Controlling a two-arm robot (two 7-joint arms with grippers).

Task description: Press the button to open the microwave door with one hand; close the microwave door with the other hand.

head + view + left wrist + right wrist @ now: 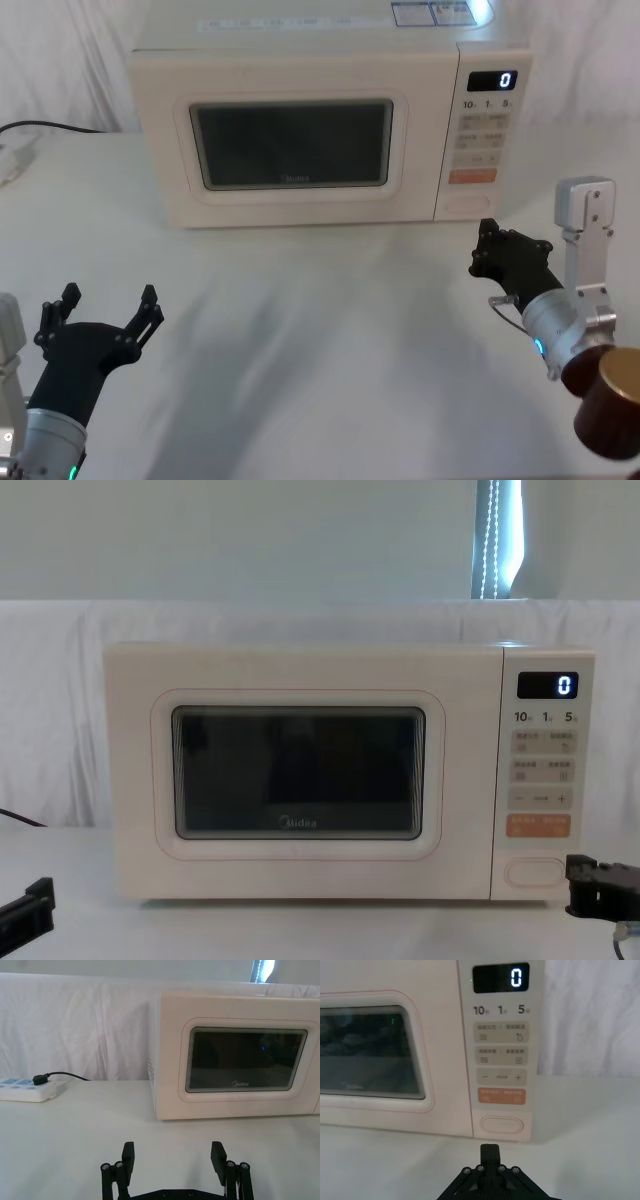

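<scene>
Power strip (25, 1090): way off on my left side, sitting on the white table (330, 330) with a black cord plugged into it.
Left gripper (105, 312): mine, low over the table, well in front of the microwave's left half, touching nothing. Fingers (128, 1156) spread wide apart, nothing between them.
Microwave door (290, 150): shut flush with the cream body, dark window facing me, little Midea logo under the glass.
Display (547, 685): glowing 0 at the top of the control panel, right of the door.
Orange key (501, 1096): sits just above the big one.
Button (502, 1124): the big cream oval at the very bottom of the panel, not pushed in as far as I can see.
Right gripper (487, 242): fingers pinched together into one tip, holding nothing, pointed at the panel's lower end, near the button but there's a gap.
</scene>
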